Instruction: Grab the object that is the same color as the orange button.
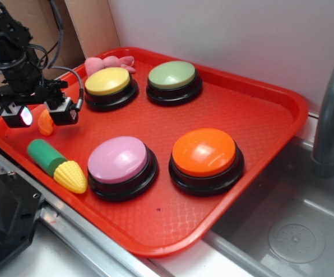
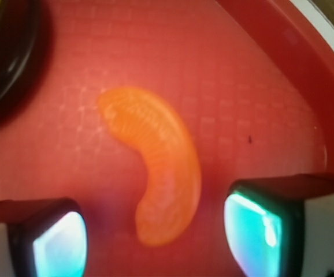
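Observation:
The object, a small ridged orange crescent, lies flat on the red tray. In the exterior view the object shows between my two fingers near the tray's left edge. My gripper is open, with its lower end lying between the glowing pads and clear gaps on both sides. The gripper hangs just over it. The orange button, large and domed on a black base, sits at the tray's front right.
A pink button, a yellow button and a green button stand on the tray. A toy corn cob lies front left, a pink plush at the back. A sink and faucet are at right.

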Robot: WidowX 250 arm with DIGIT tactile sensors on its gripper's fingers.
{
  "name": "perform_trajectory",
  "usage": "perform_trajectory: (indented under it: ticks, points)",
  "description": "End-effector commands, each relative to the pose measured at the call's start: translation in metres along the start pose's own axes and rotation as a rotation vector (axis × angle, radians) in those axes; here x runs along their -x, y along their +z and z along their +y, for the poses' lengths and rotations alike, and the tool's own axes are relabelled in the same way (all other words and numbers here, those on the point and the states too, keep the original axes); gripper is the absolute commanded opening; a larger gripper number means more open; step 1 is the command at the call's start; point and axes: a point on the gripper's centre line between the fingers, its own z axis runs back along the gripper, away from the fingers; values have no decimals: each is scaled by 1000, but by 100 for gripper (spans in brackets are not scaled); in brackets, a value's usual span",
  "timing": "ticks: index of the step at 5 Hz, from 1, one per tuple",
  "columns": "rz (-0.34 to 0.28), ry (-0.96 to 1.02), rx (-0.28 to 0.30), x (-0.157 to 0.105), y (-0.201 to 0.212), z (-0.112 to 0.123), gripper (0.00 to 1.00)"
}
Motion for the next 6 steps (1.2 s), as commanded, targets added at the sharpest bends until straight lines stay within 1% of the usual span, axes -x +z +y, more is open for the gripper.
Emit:
perform_trajectory:
  ticks: [1, 2, 3, 4, 5, 6]
  points:
    - [-36, -12, 101, -11, -5, 7, 100]
    - [-44, -9, 81, -10, -9, 8, 100]
    - [-40, -5, 90, -11, -13, 10, 100]
    - [-33, -7, 75, -11, -15, 10, 88]
    - [-31, -6, 76, -10, -15, 8, 8]
    - [-26, -7, 70, -10, -15, 7, 0]
